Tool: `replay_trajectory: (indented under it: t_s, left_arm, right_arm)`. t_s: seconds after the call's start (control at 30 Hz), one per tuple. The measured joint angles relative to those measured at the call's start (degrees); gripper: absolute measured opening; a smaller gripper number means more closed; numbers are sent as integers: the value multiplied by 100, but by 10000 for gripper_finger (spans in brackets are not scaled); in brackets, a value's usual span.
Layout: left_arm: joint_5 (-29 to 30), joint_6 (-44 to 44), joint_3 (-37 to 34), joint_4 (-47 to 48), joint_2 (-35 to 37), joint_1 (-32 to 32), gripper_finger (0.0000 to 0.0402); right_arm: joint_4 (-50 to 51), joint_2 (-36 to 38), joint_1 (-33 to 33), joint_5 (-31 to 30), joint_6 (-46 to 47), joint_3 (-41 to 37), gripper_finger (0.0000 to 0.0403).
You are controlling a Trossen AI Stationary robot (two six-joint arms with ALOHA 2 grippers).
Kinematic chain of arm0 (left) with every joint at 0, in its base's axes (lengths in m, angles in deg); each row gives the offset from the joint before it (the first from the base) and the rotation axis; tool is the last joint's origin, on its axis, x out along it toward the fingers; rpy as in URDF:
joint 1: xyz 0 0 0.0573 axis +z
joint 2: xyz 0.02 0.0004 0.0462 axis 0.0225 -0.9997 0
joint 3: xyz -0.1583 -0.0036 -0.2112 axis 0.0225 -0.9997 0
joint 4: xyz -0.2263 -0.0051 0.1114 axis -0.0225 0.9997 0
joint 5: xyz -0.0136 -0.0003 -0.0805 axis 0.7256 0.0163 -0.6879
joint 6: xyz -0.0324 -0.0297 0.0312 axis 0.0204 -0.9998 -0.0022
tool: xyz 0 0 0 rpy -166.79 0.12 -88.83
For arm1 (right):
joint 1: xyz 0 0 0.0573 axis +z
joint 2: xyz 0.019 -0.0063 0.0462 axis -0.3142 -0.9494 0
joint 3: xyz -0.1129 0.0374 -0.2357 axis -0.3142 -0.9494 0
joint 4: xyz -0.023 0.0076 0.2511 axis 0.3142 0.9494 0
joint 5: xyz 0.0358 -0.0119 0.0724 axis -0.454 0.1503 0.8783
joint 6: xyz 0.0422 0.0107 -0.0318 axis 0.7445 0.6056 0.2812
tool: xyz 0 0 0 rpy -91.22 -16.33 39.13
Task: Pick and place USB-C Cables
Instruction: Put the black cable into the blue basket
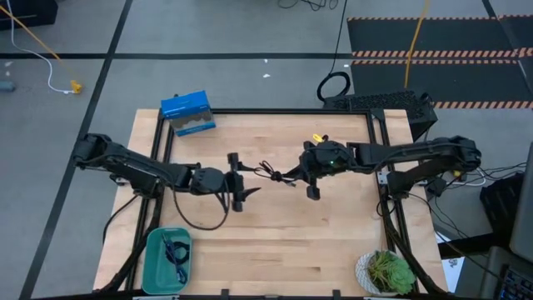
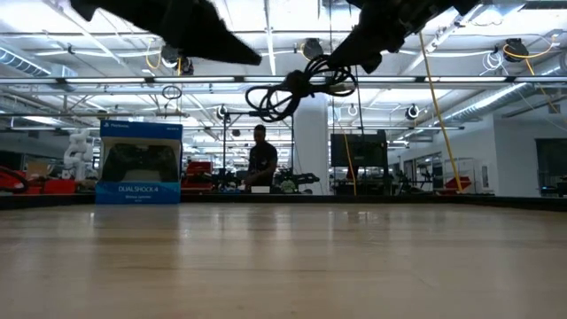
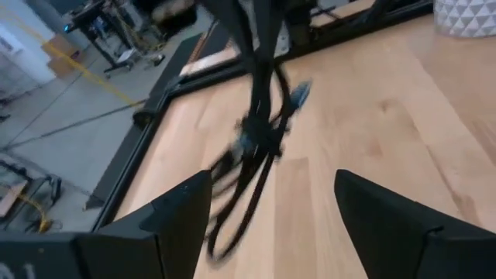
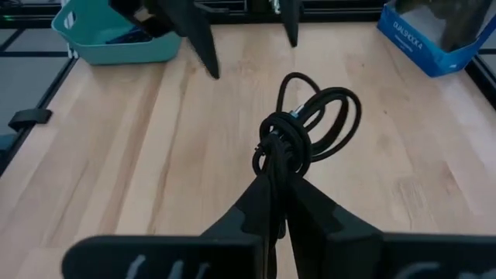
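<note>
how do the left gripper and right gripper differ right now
The right gripper has its fingers shut on a black USB-C cable held above the table; the left gripper has its fingers spread wide and empty. The right gripper carries the bundle hanging off the wood; the left gripper only faces it. Both are dark, two-fingered, and over the table's middle.

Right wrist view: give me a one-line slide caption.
Right gripper shut on a black USB-C cable bundle, held above the table, teal bin beyond.

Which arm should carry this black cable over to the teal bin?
Probably left. The right gripper holds the black cable in the air, but the teal bin sits on the left arm's side, and the open left gripper waits facing the cable.
</note>
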Motion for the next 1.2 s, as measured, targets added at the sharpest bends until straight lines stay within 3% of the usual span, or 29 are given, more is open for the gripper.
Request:
replay_trajectory:
  t_s: [0.17, 0.37, 0.53, 0.77, 1.1, 1.2]
  left_arm:
    - [-16, 231, 661, 313, -488, -28, 278]
    - [524, 205, 1517, 1090, -880, -195, 283]
    - [614, 68, 2030, 1520, -941, -376, 283]
    - [404, 108, 2124, 1554, -938, -512, 289]
    - [323, 21, 2124, 1807, -938, -492, 339]
    - [49, -133, 2057, 1781, -936, -403, 346]
  right_arm:
    - [41, 121, 2, 14, 107, -85, 16]
    - [414, 375, 182, 17, 215, -88, 16]
    - [636, 646, 403, -4, 270, -89, 16]
    - [816, 765, 706, -19, 318, -88, 16]
    - [743, 775, 811, -39, 259, -87, 16]
    - [715, 775, 811, -44, 170, -87, 16]
